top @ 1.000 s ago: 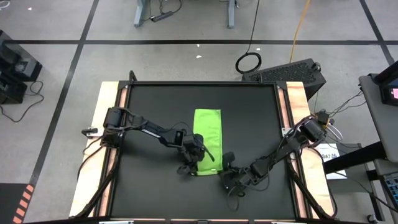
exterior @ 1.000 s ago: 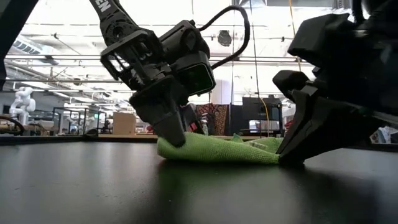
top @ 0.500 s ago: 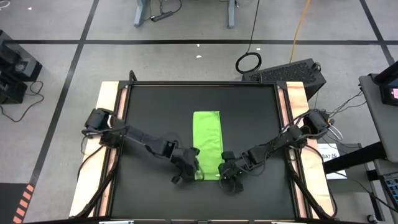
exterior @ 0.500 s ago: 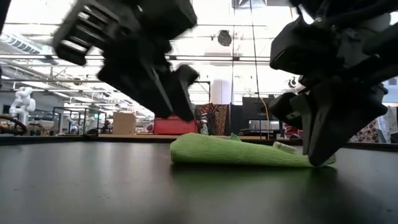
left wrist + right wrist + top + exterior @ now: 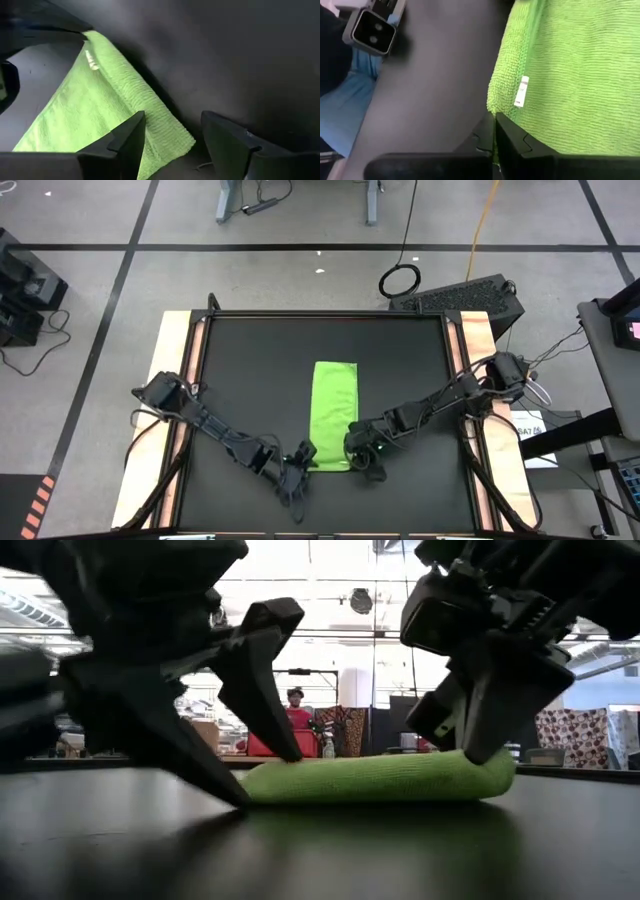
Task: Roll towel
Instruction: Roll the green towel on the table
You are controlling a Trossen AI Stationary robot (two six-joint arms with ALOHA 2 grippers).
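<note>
The broad black rectangular table (image 5: 250,380) is bare from 9 to 12 o'clock and along its 3 o'clock side. A folded bright lime-green soft cloth towel (image 5: 333,415) lies as a long strip just past centre toward 6 o'clock. The left gripper (image 5: 300,463), fingers spread, straddles the strip's 7 o'clock corner. The right gripper (image 5: 358,458), fingers pressed together, touches its 5 o'clock corner. Both wrist views show a small white tag (image 5: 520,92).
</note>
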